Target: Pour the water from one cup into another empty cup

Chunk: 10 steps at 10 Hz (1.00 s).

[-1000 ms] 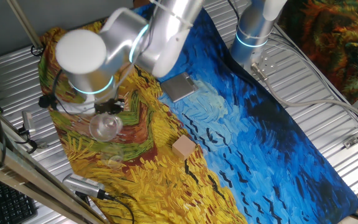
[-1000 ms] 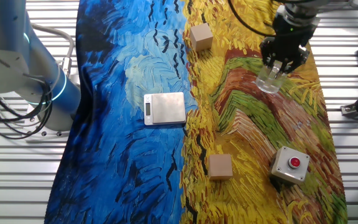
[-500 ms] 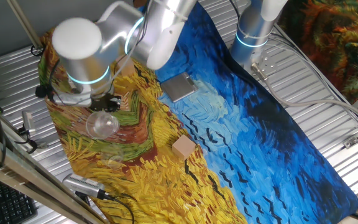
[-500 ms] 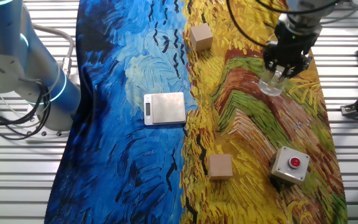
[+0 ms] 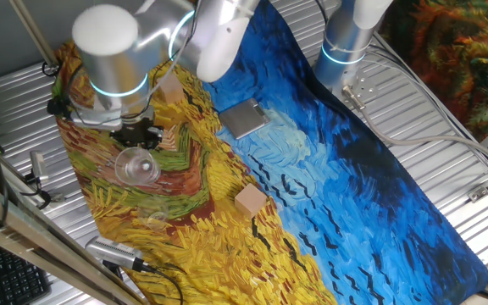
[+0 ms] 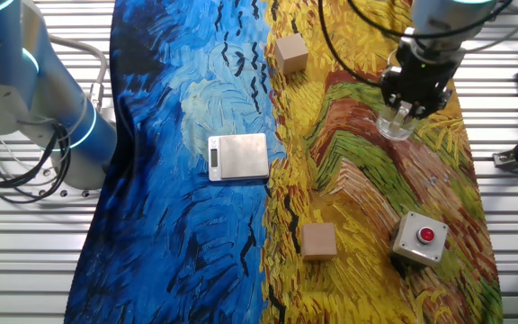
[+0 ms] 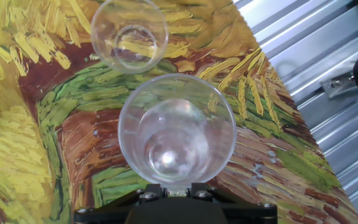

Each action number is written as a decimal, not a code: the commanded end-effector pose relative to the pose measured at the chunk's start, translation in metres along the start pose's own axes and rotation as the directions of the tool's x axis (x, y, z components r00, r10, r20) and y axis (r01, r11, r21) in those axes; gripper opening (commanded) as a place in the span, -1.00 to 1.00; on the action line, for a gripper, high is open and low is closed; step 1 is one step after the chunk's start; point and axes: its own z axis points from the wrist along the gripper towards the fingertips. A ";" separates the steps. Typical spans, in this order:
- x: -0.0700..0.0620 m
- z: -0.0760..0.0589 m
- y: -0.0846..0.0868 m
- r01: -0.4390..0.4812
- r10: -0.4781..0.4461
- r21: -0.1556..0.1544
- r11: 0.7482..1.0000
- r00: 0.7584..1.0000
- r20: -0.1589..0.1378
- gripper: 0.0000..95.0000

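At the left of the bench (image 5: 24, 93), the gripper (image 5: 136, 138) is clamped on the rim of a clear cup (image 5: 137, 168) held above the painted cloth (image 5: 329, 169); a second cup (image 7: 129, 34) stands just beyond.

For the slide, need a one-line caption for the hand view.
Gripper holds a clear cup above the painted cloth, a second cup just ahead.
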 end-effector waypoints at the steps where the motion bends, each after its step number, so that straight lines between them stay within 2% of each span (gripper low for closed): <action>1: 0.000 0.002 -0.002 -0.003 0.003 -0.008 1.000 0.999 0.037 -1.00; 5: 0.005 0.010 -0.005 -0.005 0.005 0.000 1.000 0.996 0.093 -1.00; 6: 0.006 0.010 -0.005 -0.005 0.005 0.000 1.000 0.996 0.094 -1.00; 10: 0.006 0.020 -0.004 -0.008 0.007 0.004 1.000 0.991 0.130 -1.00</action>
